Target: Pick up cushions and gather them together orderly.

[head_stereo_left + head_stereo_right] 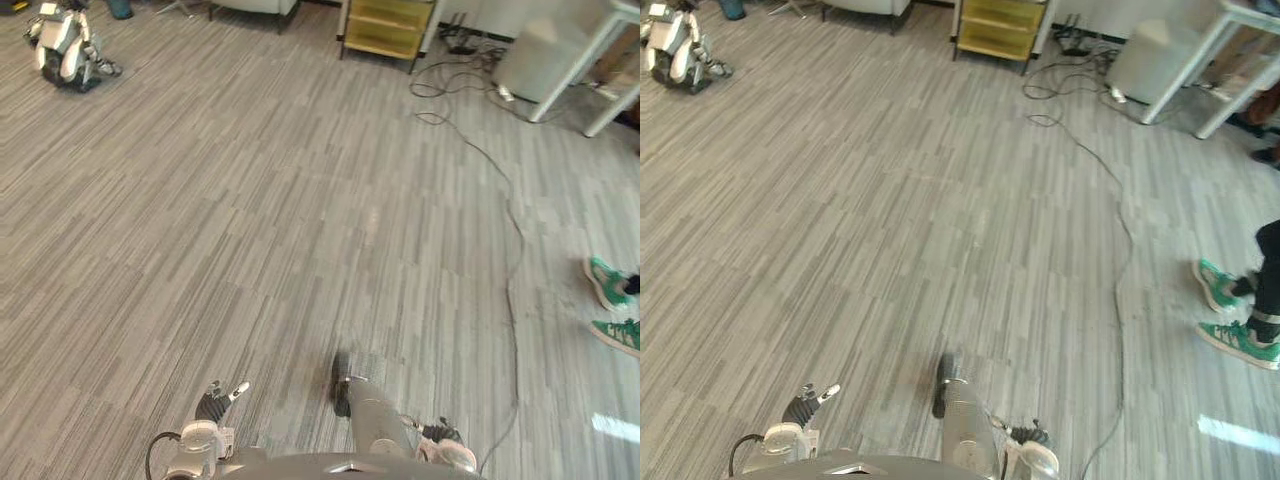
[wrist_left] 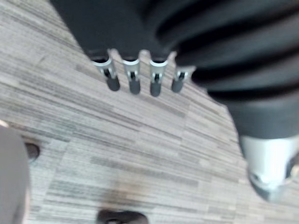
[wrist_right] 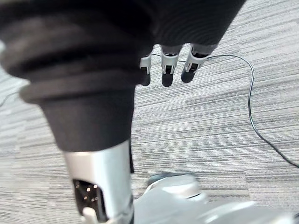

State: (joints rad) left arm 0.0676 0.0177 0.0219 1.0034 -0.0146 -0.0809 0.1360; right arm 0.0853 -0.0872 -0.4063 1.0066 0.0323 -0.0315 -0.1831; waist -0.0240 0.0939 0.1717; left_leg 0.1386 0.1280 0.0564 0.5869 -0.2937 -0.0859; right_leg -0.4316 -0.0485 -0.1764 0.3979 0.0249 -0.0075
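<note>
No legible text, nos. or signs: yellow cabinet (image 1: 388,28), white bin (image 1: 540,55), grey plank floor (image 1: 250,220) and a person's green shoes (image 1: 1238,342) carry no readable print.

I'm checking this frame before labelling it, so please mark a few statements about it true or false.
1. The left hand is shut on a cushion. False: the left hand has straight fingers and holds nothing.
2. The right hand is open. True.
3. The shoes at the robot's right are red. False: the shoes are green.
4. A yellow cabinet stands far ahead of the robot. True.
</note>
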